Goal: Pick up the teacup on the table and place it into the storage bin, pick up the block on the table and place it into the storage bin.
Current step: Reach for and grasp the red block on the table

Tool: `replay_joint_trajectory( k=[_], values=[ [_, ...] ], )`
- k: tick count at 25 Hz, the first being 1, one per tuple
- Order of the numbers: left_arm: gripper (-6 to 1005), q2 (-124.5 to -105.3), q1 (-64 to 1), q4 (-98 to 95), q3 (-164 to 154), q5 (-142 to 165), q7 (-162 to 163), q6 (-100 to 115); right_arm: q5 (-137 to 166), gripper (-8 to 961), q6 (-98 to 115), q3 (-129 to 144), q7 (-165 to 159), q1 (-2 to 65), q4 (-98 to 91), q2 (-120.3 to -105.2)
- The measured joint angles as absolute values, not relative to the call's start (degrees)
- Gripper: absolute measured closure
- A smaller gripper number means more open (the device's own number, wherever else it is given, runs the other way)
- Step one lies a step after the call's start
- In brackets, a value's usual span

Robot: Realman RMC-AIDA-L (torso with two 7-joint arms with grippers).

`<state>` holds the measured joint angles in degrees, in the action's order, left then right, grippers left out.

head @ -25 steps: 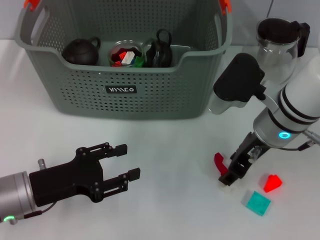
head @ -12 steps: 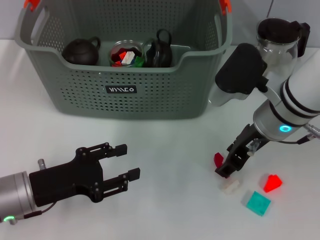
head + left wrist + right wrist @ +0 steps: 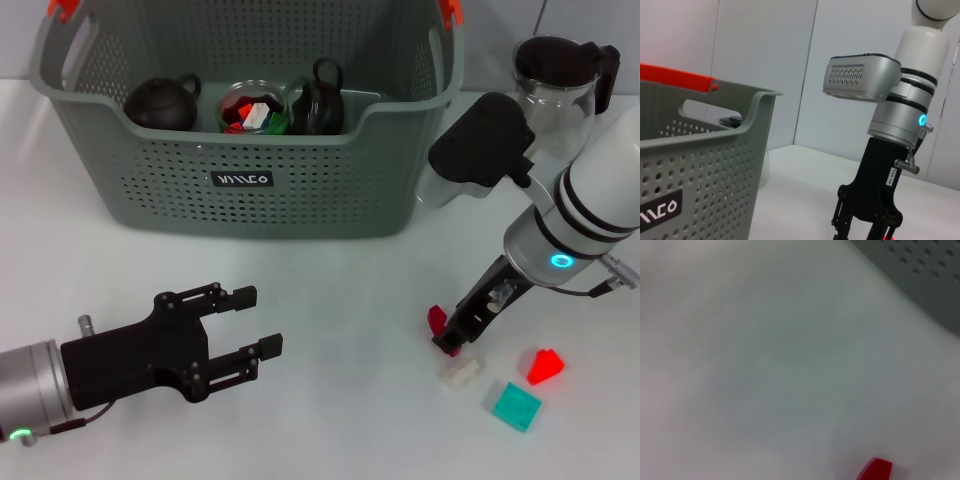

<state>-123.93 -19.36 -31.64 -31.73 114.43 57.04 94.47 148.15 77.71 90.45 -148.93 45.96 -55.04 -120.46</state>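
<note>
Staying low since earlier, right end effector (image 3: 452,338) is part open at red block (image 3: 436,319).

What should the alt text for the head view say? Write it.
The right claw is low over the white table, at a dark red block, with white, teal and bright red blocks nearby. The left claw hangs open in front of the grey basket.

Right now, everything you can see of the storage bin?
The storage bin is a large grey-green plastic basket with perforated walls, cut-out handles, orange clips on the rim and a small black label on the near wall. It stands upright at the back of the white table. Inside lie two dark teapots and a glass cup of coloured blocks. Neither gripper touches it.
</note>
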Motion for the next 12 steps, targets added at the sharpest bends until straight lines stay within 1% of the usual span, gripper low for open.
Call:
replay_joint_trajectory(
  k=[2,8,12],
  values=[
    [353,-123.93,-19.4,-31.6,-31.7,114.4,57.0,94.4,148.2,309,77.7,90.6,-149.4,46.0,-55.0,-120.48],
    [353,-123.93,-19.2,-31.5,-31.7,114.4,57.0,94.3,148.2,547,77.7,89.0,-150.6,46.1,-55.0,-120.16],
    [353,-123.93,-19.2,-31.5,-31.7,114.4,57.0,94.2,148.2,569,77.8,87.9,-150.6,46.1,-55.0,-120.22]
  ],
)
